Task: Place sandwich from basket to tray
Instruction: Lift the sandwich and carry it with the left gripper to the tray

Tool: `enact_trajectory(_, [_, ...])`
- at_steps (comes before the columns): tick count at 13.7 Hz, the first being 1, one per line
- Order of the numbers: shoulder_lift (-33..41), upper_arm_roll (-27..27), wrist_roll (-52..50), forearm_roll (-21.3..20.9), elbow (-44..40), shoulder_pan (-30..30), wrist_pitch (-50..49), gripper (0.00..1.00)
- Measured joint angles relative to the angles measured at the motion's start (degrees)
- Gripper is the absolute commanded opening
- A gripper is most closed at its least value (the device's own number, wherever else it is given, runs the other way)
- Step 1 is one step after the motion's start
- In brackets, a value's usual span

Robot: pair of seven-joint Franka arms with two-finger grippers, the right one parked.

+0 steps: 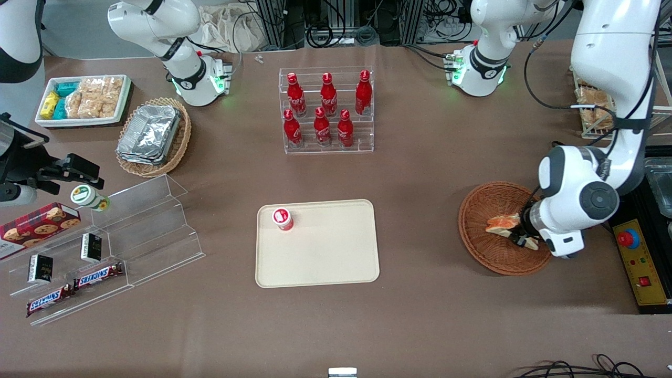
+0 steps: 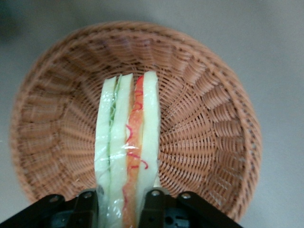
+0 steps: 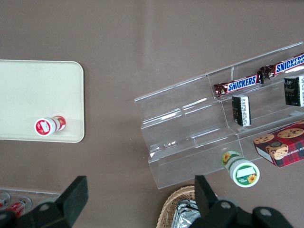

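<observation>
Your gripper (image 2: 118, 202) pinches the sandwich (image 2: 127, 142) by its end over the basket (image 1: 480, 210) at the front view's right edge (soft bread), so a fast swing toward the tray (image 1: 325, 252) could shake it loose.

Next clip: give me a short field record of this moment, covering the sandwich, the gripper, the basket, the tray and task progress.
sandwich: wedge with orange-red and green layers, over the basket, clamped at one end
gripper: left arm's gripper at the basket, fingers pressed against both bread faces
basket: reddish-brown wicker, toward the working arm's end of the table
tray: beige, mid-table, holds only a small red-lidded cup
progress: sandwich gripped, not yet on the tray
</observation>
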State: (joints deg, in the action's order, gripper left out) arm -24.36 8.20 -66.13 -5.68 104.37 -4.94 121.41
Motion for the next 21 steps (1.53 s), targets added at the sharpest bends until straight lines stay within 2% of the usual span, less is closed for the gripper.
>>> enact_trajectory(6, [2.4,3.0,4.9,0.4,-10.3,0.1,-15.6,0.0])
enact_trajectory(10, [3.4,4.5,13.3,5.8,-19.3,0.1,-25.6,0.0])
enact_trajectory(13, [3.7,8.1,15.3,5.8,-20.8,0.1,-26.4,0.0])
enact_trajectory(15, [3.5,12.2,15.3,4.0,-20.8,0.7,-26.4,0.0])
enact_trajectory(17, [3.2,14.5,15.1,2.4,-20.8,3.3,-26.4,0.0])
enact_trajectory(21, [1.0,15.0,12.3,1.9,-20.6,10.5,-23.1,0.0])
